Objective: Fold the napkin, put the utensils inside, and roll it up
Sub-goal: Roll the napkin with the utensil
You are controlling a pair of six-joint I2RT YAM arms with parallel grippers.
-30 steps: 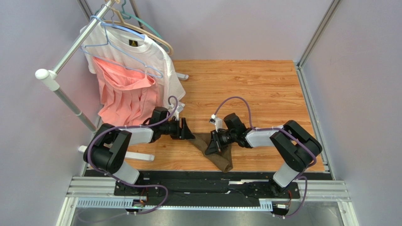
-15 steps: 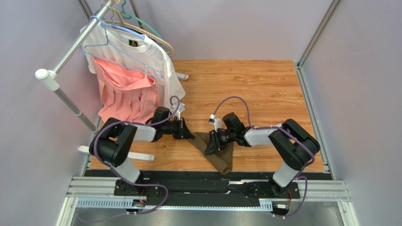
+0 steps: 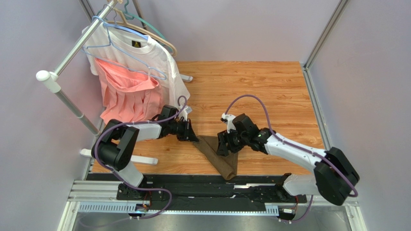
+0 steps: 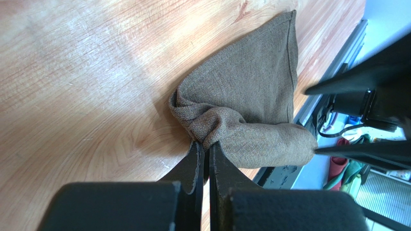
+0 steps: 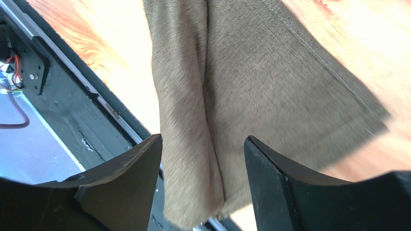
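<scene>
The olive-brown napkin lies folded and partly rolled near the table's front edge, its lower end reaching the black rail. My left gripper is shut on the napkin's bunched left corner; its jaws pinch the cloth there. My right gripper hovers over the napkin's right side, open, with the rolled fold showing between its spread fingers and nothing gripped. No utensils are in view.
A clothes rack stands at the back left with a white T-shirt and a pink garment; its white foot lies beside the left arm. The black rail runs along the front edge. Grey walls close both sides.
My right gripper has opened, let go of the napkin and shifted slightly right as its arm stretched out. My left gripper has shut on the napkin's left corner.
</scene>
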